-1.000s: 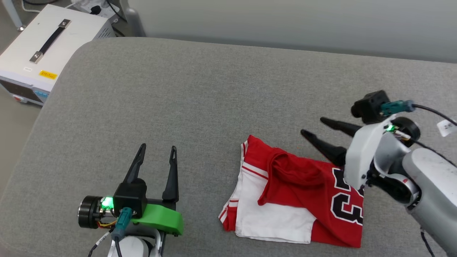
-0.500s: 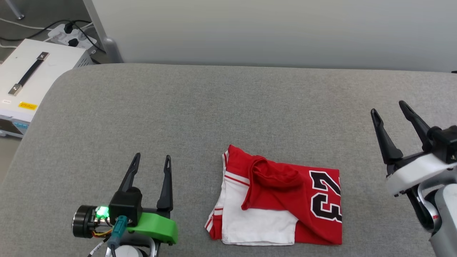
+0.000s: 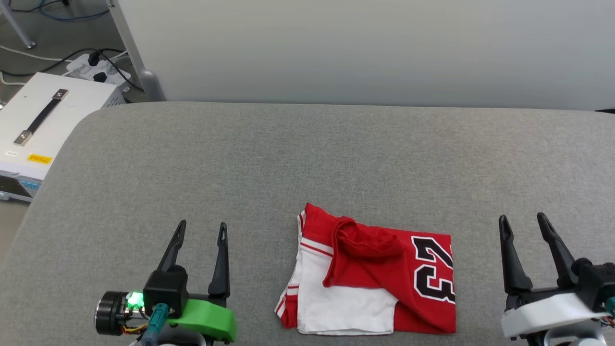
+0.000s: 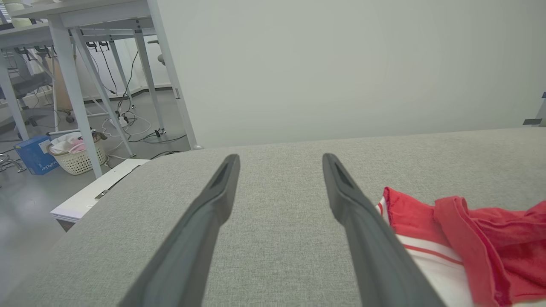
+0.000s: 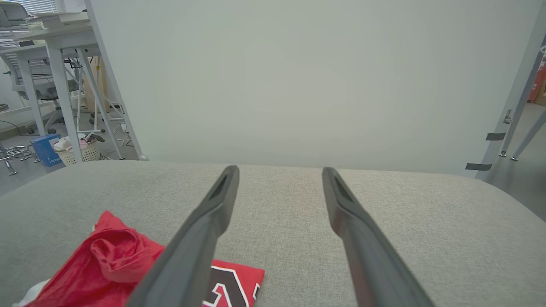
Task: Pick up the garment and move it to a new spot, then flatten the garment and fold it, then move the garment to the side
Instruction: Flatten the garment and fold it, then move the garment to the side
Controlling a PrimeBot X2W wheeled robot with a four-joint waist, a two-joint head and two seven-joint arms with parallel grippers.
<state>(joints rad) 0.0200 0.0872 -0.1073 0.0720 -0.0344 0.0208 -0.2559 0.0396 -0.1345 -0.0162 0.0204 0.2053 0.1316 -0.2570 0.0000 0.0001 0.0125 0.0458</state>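
off the pad's (image 3: 288, 158) left edge a white, hard-sided case (image 3: 72, 103) with a flat black handle (image 3: 41, 117) is seen. the left gripper (image 3: 202, 223) is held near the front edge, left of middle. its two tapered dark fingers are spread wide, nothing is held between them, and it is well apart from the garment. the garment (image 3: 375, 274) is laid near the front edge, right of middle (the pad is a grey, coarse-woven cushion with rounded corners). a soft, compact rectangle is formed: white layer at left, red knit over it with a bunched ridge on top, black "23" at right. the right gripper (image 3: 522, 217) is held near the front right, likewise wide and empty. folding is judged done, if loosely. whether the move aside is finished cannot be told.
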